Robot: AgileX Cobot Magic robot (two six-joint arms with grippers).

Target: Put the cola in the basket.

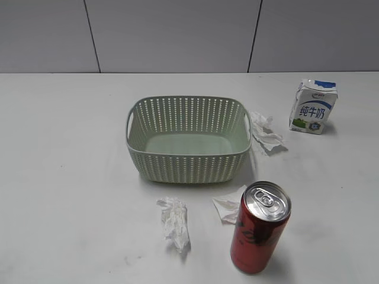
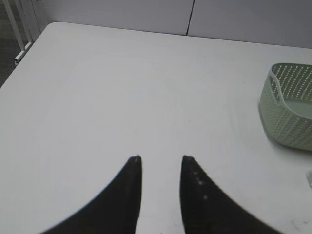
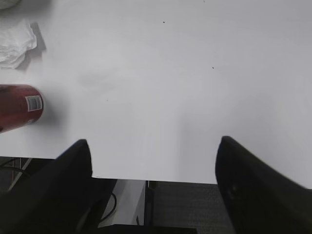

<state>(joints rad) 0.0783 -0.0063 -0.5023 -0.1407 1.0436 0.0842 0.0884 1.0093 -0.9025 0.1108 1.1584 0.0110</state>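
our right gripper [image 3: 153,146] hangs with its jaws spread wide and nothing between them, poised over the near table edge; we judge that wide spread suits the round body it has to take. our left gripper [image 2: 161,158] has its fingertips parted by a narrow gap, also holding nothing, over bare table [image 2: 122,87] well to the left of the basket [image 2: 287,114], out of the way, which fits a job for one arm.

the cola [image 1: 259,228] stands upright near the front of the table, in front of the basket's right corner and apart from it, with a crumpled tissue [image 1: 228,207] just beside it. in the right wrist view the can [image 3: 19,106] sits at the left edge, so we judge the right arm must swing toward it first. the basket [image 1: 186,160] is open-topped and seems bare inside, ready to receive. the milk carton [image 1: 312,106] stands far back right, clear of the likely path.
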